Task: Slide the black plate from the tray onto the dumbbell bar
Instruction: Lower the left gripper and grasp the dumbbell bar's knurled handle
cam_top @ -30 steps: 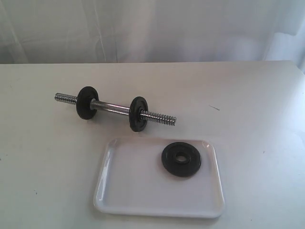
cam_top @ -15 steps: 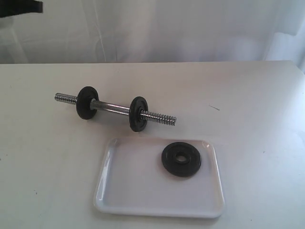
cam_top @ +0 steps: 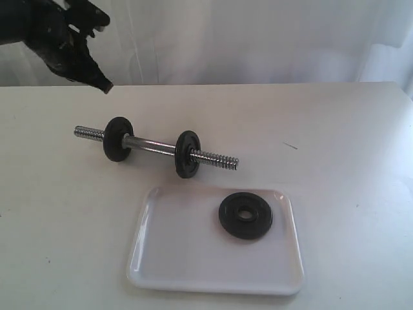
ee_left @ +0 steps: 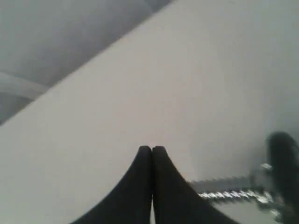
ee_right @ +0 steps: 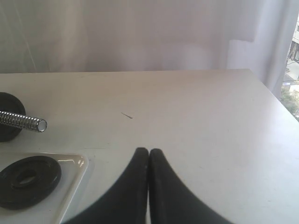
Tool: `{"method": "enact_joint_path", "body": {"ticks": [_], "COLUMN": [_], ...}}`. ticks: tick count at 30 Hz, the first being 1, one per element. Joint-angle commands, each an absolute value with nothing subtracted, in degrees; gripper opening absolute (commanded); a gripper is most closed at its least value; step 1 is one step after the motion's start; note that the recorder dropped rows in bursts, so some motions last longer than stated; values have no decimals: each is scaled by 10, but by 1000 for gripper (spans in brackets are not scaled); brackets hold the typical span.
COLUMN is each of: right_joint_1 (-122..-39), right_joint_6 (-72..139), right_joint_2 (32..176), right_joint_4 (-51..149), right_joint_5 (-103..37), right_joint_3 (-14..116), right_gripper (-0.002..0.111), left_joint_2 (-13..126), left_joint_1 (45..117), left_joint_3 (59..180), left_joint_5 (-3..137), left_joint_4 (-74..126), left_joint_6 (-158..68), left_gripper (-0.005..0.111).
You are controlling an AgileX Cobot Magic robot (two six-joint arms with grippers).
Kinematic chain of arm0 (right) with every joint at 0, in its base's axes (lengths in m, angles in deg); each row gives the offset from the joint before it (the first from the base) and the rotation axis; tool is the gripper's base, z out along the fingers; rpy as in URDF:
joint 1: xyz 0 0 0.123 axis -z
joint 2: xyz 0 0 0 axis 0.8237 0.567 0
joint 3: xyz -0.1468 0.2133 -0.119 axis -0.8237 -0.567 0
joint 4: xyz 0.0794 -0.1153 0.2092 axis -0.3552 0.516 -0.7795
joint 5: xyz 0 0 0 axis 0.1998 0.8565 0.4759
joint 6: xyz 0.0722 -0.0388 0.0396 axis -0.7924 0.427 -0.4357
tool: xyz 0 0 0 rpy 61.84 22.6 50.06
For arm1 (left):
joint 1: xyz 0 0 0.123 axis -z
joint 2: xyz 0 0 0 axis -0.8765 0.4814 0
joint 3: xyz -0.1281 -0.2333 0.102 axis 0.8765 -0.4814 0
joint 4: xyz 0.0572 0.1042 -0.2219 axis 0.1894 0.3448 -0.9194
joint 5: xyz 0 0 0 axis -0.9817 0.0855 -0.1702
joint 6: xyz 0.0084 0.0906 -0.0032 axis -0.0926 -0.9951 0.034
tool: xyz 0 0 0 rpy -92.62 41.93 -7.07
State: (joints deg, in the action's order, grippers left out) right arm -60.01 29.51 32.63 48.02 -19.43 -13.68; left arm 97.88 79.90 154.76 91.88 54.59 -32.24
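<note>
At the far left of the exterior view, the left gripper (cam_top: 105, 86) has its arm cut off by the picture's edge. The left wrist view is blurred: the dumbbell bar (ee_left: 229, 192) passes behind the fingers (ee_left: 173, 191), and the left disc (ee_left: 282, 158) is clipped. The right wrist view's edge cuts off the tray (ee_right: 70, 186), the right disc (ee_right: 7, 119) and most of the bar. A dark mark (ee_right: 127, 115) is too small to identify.
</note>
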Motion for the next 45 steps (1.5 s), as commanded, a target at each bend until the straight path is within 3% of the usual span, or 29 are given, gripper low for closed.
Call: {"method": "enact_joint_path", "body": {"ticks": [1, 6, 19, 20, 22, 24, 25, 27, 45], "right_joint_1": [-601, -601, -601, -601, -601, -601, -601, -601, -601], "right_joint_6": [300, 300, 300, 300, 300, 300, 300, 300, 300], "right_joint_2": [325, 325, 325, 325, 325, 325, 325, 325, 325], "right_joint_4": [478, 478, 478, 478, 478, 478, 478, 478, 478], "right_joint_5": [-201, -201, -201, -201, -201, -200, -200, -200, -200], "right_joint_3": [-137, -137, -137, -137, -137, -137, -137, -137, -137], "right_gripper": [0, 0, 0, 0, 0, 0, 0, 0, 0], "left_joint_2": [1037, 1129, 1144, 1144, 1145, 1153, 1160, 1172, 1222], "left_joint_1": [804, 811, 847, 847, 847, 847, 847, 847, 848], "left_joint_3": [1680, 1805, 1804, 1804, 1804, 1804, 1804, 1804, 1804], "left_joint_5": [1140, 1346, 1369, 1369, 1369, 1369, 1369, 1351, 1297], "left_joint_4": [272, 199, 96, 100, 119, 152, 155, 151, 121], "left_joint_6": [-611, -791, -1255, -1255, -1256, -1247, -1220, -1177, -1178], "left_gripper": [0, 0, 1, 3, 21, 57, 85, 104, 105]}}
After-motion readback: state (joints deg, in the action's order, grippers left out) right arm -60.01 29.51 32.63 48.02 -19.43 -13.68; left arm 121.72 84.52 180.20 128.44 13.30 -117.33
